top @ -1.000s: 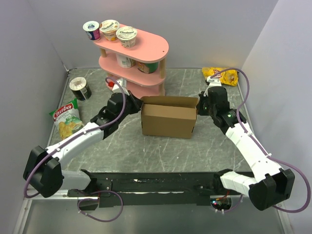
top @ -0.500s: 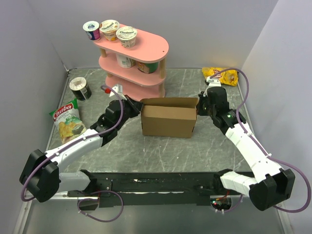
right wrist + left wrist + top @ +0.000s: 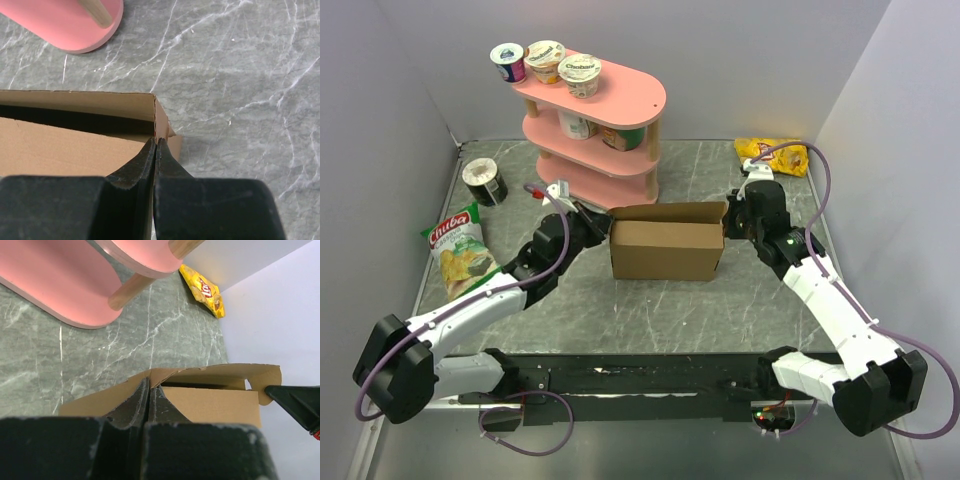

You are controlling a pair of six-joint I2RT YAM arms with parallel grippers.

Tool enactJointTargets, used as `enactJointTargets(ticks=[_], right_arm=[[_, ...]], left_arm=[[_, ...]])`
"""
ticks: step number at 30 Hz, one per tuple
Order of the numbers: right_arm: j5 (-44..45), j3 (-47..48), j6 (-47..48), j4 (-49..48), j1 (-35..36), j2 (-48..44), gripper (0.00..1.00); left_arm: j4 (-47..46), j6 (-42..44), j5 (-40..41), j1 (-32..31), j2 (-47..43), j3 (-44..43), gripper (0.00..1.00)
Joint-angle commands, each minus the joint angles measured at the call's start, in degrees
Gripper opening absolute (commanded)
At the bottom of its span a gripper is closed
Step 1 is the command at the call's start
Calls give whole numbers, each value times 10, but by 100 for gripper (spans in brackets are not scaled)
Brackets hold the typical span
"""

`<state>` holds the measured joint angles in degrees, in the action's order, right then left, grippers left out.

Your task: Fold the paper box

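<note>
– At centre of the surface (image 3: 650, 310), seen from above: paper box (image 3: 665, 252) standing with walls up and top open, one long flap raised along its far side. Long axis runs 9 to 3 o'clock.

– Arms, left one first?

– Left gripper (image 3: 603, 227) sits at the box's 9 o'clock end, fingers pressed together. Wrist view puts the tips right at the end wall's upper edge, against a folded-in piece of card. Touching, but can't tell whether any card is nipped between them.

– And the other end?

– Right gripper (image 3: 728, 228) at the 3 o'clock end, likewise pressed together, tips on the top edge of that end wall near its far corner. A small tab shows just outside the corner. Same doubt: contact yes, pinch unclear.

– Which arm is nearer?

– Neither. One per short end, box between them, each pointing inward along the long axis.

– So what does the coming move hang on?

– My reading: the open flap is the main thing not yet closed. It hinges on the 12 o'clock long edge, so it has to come down toward 6, across the axis, while both grippers lie along that axis. One would need to lift clear and come round to 12. Pink shelf (image 3: 595, 130) stands near, at 11 o'clock of the box, so room looks tighter on the left.
</note>
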<state>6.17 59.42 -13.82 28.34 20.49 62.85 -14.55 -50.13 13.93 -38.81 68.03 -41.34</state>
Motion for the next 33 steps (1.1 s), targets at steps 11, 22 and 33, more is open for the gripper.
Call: enactJointTargets(ticks=[11, 22, 33], right_arm=[[-44, -3, -9, -13, 19, -12, 0], [-46, 5, -6, -7, 20, -1, 0], [-41, 14, -6, -2, 29, 9, 0]], left_arm=[[230, 132, -1, -20, 8, -48, 66], [248, 188, 34, -20, -33, -62, 62], [240, 187, 49, -20, -76, -53, 64]])
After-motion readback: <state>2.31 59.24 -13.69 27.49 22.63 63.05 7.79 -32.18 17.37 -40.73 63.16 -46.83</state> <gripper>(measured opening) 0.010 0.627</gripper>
